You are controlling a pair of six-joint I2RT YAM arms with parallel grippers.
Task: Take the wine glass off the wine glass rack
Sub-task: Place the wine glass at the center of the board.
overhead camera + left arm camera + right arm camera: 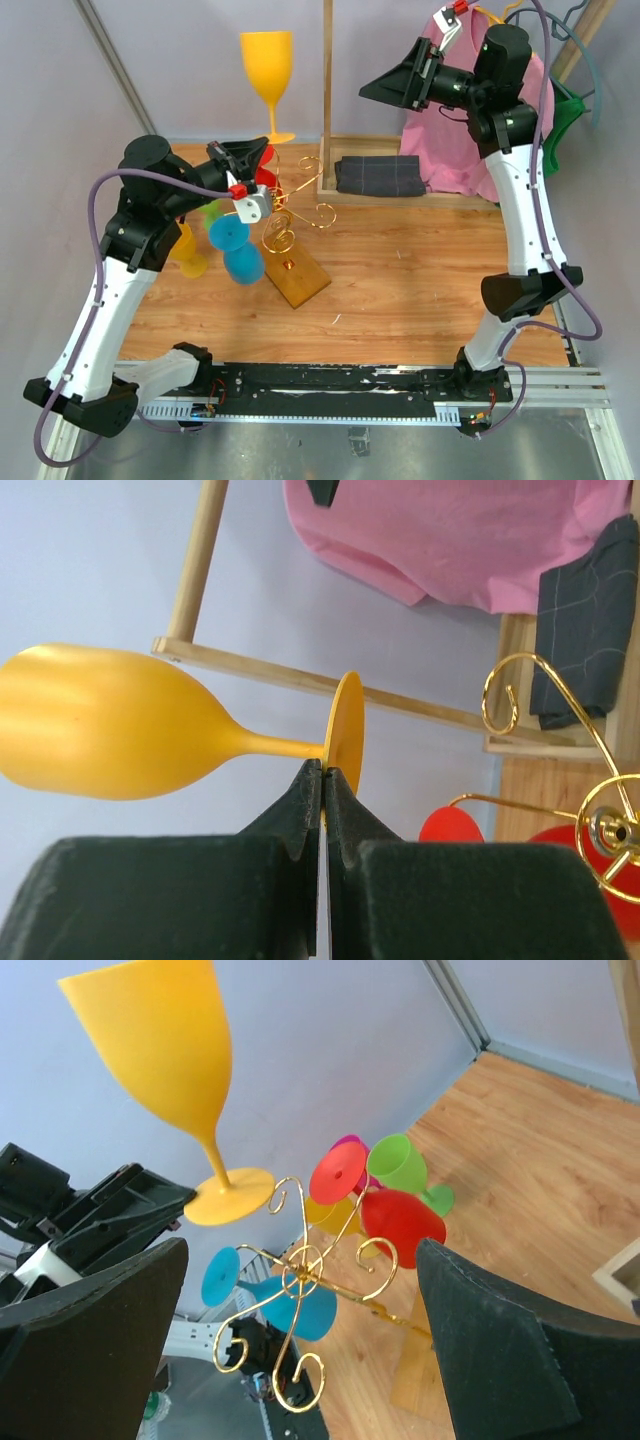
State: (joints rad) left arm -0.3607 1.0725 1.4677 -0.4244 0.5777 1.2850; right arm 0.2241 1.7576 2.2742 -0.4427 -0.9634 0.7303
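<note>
A yellow wine glass (267, 62) stands upright in the air behind the wine glass rack (290, 222), apart from its gold curled arms. My left gripper (262, 150) is shut on the rim of the glass's foot (347, 730), and the bowl (105, 723) points away from the fingers. The rack's wooden base (298, 277) rests on the table. Blue (238, 254), red (400, 1222) and green (397, 1163) glasses hang on the rack (305, 1278). My right gripper (385, 88) hovers high at the back right, open and empty, facing the rack and the yellow glass (160, 1040).
A wooden frame (327, 90) stands at the back with a pink garment (455, 135) and a green garment (565, 110) on it. A dark folded cloth (378, 175) lies on its base. Another yellow glass (188, 250) sits under my left arm.
</note>
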